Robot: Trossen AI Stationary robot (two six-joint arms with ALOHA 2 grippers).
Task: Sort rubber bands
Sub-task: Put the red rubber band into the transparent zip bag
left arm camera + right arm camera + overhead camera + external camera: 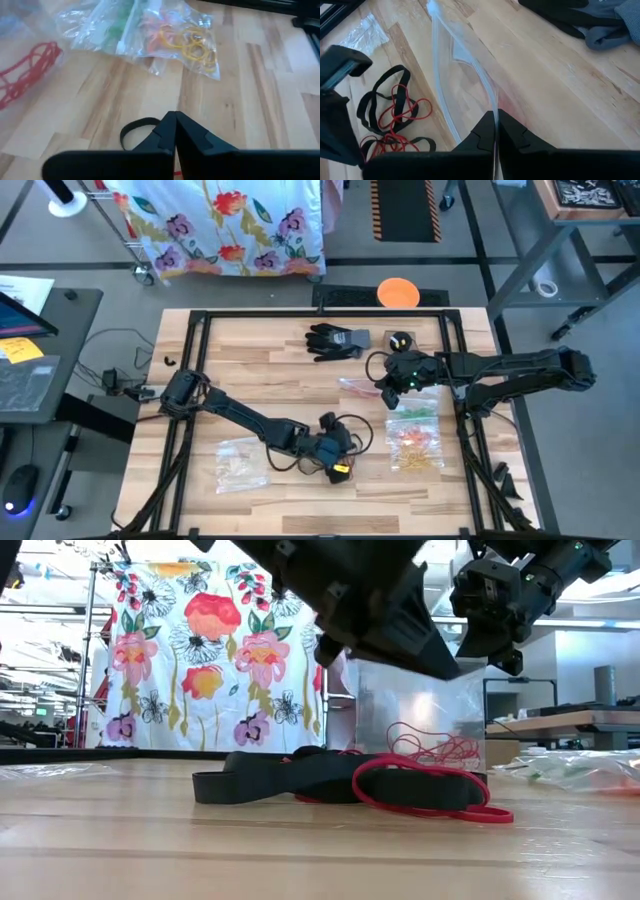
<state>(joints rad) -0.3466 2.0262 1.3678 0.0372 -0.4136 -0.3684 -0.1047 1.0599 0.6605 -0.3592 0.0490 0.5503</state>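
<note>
Black and red rubber bands [340, 780] lie in a tangle on the wooden table [260, 380]; the right wrist view shows the same tangle of bands [390, 112]. My left gripper [175, 120] is shut just above the tangle, with a black band's loop [132, 132] sticking out beside its fingertips; from above, my left gripper [345, 448] is at the table's middle. My right gripper [496, 117] is shut on a clear plastic bag [465, 65] with thin red bands [435, 745] inside. The black glove [335, 340] lies farther back. My left gripper is shut and empty above a black rubber band [156, 125], slanting down from the table's left. The band's loop stands out to one side of the fingers; the fingers hide part of the band. My right gripper pinches the clear bag's upper edge [492, 107] between its two fingers, slanting down from the table's right. The bag [420, 710] hangs below it, its lower end at the table.
Two clear bags lie at the right, one with orange and yellow bands [418, 442] and one with green bands [415, 410]. Another clear bag [240, 460] lies near the front left. A small dark object [400, 340] sits beside the glove. Black frame rails [190, 360] border the table.
</note>
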